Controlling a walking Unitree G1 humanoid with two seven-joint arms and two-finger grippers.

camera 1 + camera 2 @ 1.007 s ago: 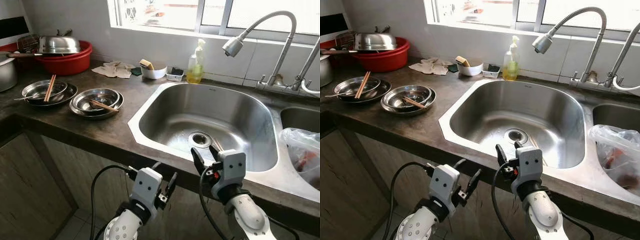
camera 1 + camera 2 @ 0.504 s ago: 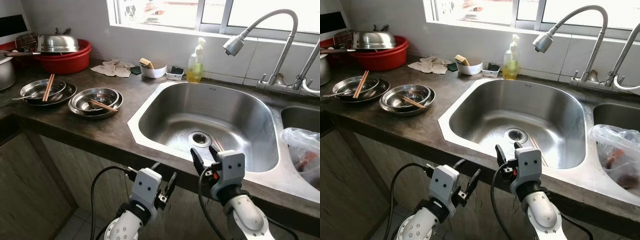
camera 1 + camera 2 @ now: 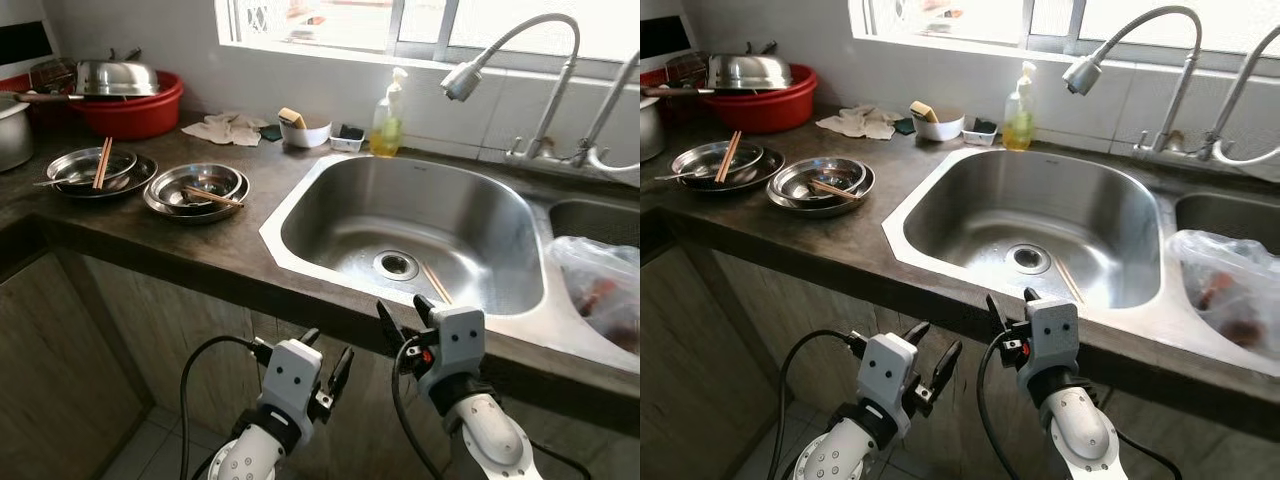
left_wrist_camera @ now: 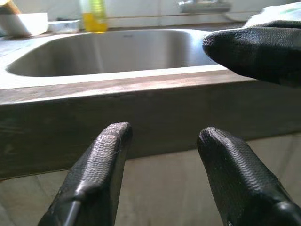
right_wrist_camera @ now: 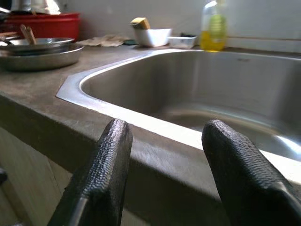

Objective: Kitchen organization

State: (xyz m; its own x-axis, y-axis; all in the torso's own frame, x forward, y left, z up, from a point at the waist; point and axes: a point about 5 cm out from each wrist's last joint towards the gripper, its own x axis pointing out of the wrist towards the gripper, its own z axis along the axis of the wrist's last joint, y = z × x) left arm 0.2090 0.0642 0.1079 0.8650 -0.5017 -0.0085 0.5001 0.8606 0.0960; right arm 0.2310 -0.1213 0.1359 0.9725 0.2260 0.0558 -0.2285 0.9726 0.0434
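Sink [image 3: 330, 215], chopsticks [image 3: 436, 284] inside, bag [image 3: 600, 290] cut off

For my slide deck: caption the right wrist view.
Open right gripper facing the stainless steel sink, yellow soap bottle behind.

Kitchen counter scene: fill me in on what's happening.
Nothing is being handled yet. The robot faces the sink, with its left gripper and right gripper open and empty below the counter edge. Chopsticks lie in the basin, and dirty metal bowls with more chopsticks sit on the counter.
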